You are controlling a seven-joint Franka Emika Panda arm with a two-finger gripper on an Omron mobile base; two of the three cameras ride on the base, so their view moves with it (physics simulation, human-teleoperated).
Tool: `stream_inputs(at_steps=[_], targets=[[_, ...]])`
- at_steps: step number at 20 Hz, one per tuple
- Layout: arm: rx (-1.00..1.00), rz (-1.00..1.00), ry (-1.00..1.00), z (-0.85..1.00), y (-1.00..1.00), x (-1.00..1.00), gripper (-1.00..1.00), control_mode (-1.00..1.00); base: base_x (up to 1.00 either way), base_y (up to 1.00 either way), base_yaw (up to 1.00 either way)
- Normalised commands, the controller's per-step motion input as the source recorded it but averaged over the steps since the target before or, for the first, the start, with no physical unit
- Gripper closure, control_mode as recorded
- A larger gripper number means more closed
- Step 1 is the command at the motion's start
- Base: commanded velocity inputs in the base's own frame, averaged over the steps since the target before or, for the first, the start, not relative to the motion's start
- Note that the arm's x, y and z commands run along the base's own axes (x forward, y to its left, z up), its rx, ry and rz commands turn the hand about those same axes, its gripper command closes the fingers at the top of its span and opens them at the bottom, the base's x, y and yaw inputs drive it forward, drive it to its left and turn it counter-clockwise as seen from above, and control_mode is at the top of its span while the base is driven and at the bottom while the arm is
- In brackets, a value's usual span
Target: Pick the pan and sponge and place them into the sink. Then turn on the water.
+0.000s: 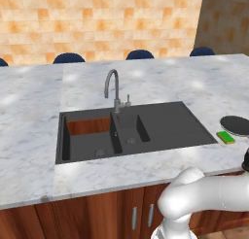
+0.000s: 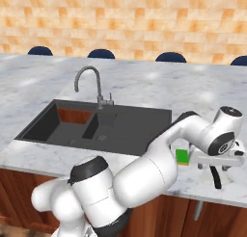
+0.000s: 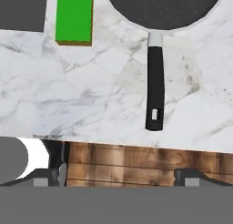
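The pan [image 3: 164,7] lies on the marble counter to the right of the sink, its black handle [image 3: 154,89] pointing toward the counter's front edge. It also shows at the right edge of the left base view, pan [image 1: 237,125]. Beside it lies the green sponge [image 3: 74,16] [image 1: 225,137] [image 2: 182,156], next to the sink's drainboard. The dark sink [image 1: 131,131] [image 2: 96,125] has its grey faucet [image 1: 113,90] [image 2: 89,84] behind the basins, with no water running. My gripper [image 3: 123,175] [image 2: 218,176] hangs open above the counter's front edge, just short of the handle's end, holding nothing.
The wooden cabinet front [image 3: 136,161] drops away below the counter edge under the gripper. Dark blue stool tops [image 1: 140,54] line the far side of the counter. My own arm [image 2: 159,159] reaches to the right along the front of the counter.
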Motion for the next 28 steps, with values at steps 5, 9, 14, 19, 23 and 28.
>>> stream_inputs(at_steps=[5,9,14,19,23,28], targets=[[0.00,0.00,0.00,-0.25,-0.12,0.10,-1.00,-1.00,0.00,0.00,0.00],[0.01,0.00,0.00,-0.22,-0.09,0.14,-1.00,-1.00,0.00,0.00,0.00],[0.00,0.01,0.00,-0.19,-0.15,0.17,-1.00,-1.00,0.00,0.00,0.00],[0.00,0.00,0.01,-0.21,-0.17,0.14,-1.00,-1.00,0.00,0.00,0.00],[0.01,0.00,0.04,-0.28,-0.12,0.06,-1.00,-1.00,0.00,0.00,0.00],[0.03,0.01,0.03,-0.30,-0.05,0.08,-1.00,-1.00,0.00,0.00,0.00]])
